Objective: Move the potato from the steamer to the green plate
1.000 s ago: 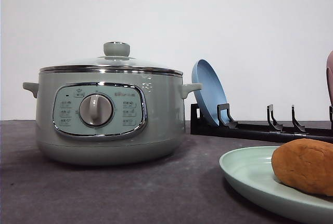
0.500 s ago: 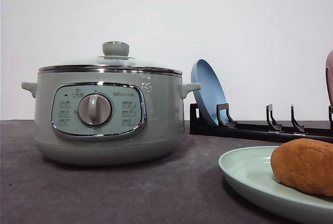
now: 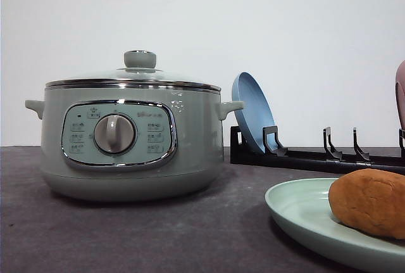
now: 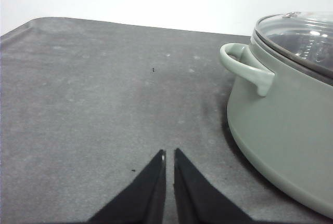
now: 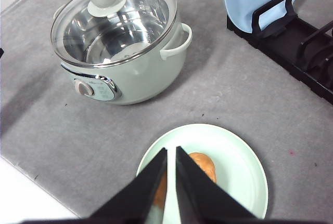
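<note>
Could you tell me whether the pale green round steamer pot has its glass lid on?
Yes, on. The knobbed glass lid sits flush on the pale green round steamer pot; through it the steel interior looks empty.

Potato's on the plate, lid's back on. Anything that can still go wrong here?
1. The right gripper hangs directly over the potato; dropping any lower could knock it off the green plate.
2. The left gripper sits low near the steamer; a sideways swing might clip its handle.

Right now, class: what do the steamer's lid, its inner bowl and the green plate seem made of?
Lid: clear glass, since the inside shows through. Inner bowl: probably polished steel, bright and mirror-like. Green plate: smooth matt finish with no glare; plastic or ceramic, can't tell.
</note>
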